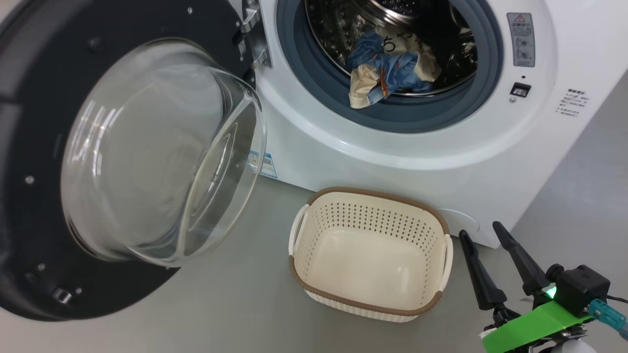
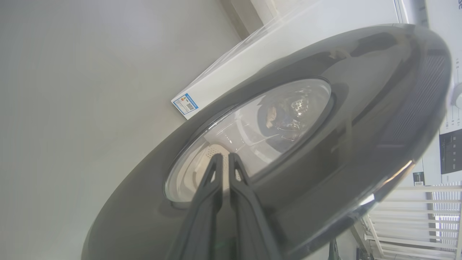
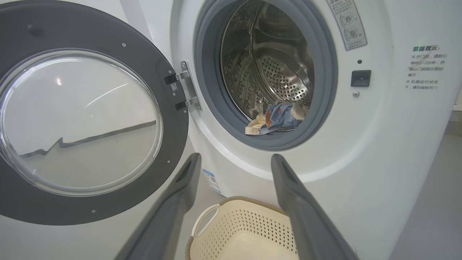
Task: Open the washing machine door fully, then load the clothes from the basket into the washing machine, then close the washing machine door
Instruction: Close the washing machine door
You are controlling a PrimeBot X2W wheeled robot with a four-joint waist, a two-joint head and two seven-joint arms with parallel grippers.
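Beyond the parted right gripper (image 3: 235, 159), blue-and-cream clothes (image 3: 276, 121) are seen crumpled in the washing machine (image 3: 379, 144); the left gripper (image 2: 224, 156) is closed.

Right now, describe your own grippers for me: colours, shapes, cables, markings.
The right gripper has two long, black, tapering fingers on a bright green bracket, with a black box, a thin dark cable, a lit green lamp and a teal plug. The left gripper has the same slim dark fingers. I see no markings.

Green "温馨提示" heading (image 3: 426, 48) on the washing machine (image 3: 397, 151)
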